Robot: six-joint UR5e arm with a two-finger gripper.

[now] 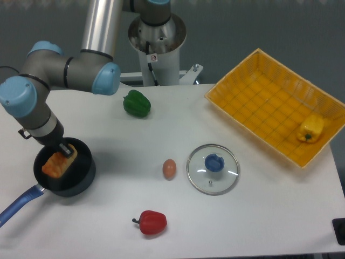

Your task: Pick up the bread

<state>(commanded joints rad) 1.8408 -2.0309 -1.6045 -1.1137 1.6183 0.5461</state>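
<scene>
End effector (67, 150) clenched on the bread (58, 163), held over the black pan (81, 175) near the left edge of the surface (108, 129).

Three peppers: one green (137, 103), one red (151, 222), one yellow (311, 128); one bread (58, 163); one egg (169, 169); one pan (75, 181); one glass lid (213, 168); one yellow basket (253, 108).

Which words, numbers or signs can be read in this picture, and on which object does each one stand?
No text can be read.
Small round red-and-white sticker on the robot's white base column: a sign, too small and blurred to read.
The other objects show no visible labels.
</scene>
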